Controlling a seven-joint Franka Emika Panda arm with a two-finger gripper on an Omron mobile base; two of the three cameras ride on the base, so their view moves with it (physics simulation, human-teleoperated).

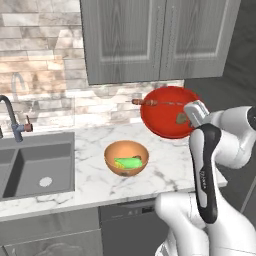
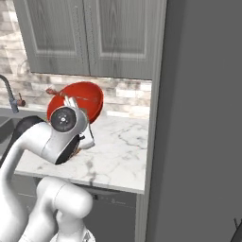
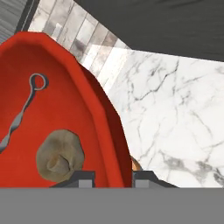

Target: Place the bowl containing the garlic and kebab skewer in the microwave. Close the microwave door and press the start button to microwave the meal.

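The gripper (image 3: 113, 178) is clamped on the rim of the red bowl (image 1: 167, 116), one finger tip inside the wall and the other outside it, as the hand view shows at its lower edge. The bowl is held up in the air, clear of the marble counter (image 1: 90, 175), and is tilted so that its open face turns toward the left base camera. In the left base view it hangs in front of the stone backsplash (image 1: 45, 75), just below the pale grey cabinet doors (image 1: 150, 40), with the hand gripping it at its right edge. The garlic (image 3: 60, 155) lies inside the bowl right next to the gripped part of the rim, just beside the inner finger tip. The kebab skewer (image 1: 157, 103) lies across the upper part of the bowl, its meat end poking out past the left rim; in the hand view its twisted metal shaft and ring end lie farther from the fingers than the garlic. On the counter below and to the left stands an orange-tan bowl (image 1: 126, 158) with a green item (image 1: 128, 162) in it, well apart from the gripper. A sink (image 1: 35, 167) with a faucet (image 1: 12, 117) lies at the far left.
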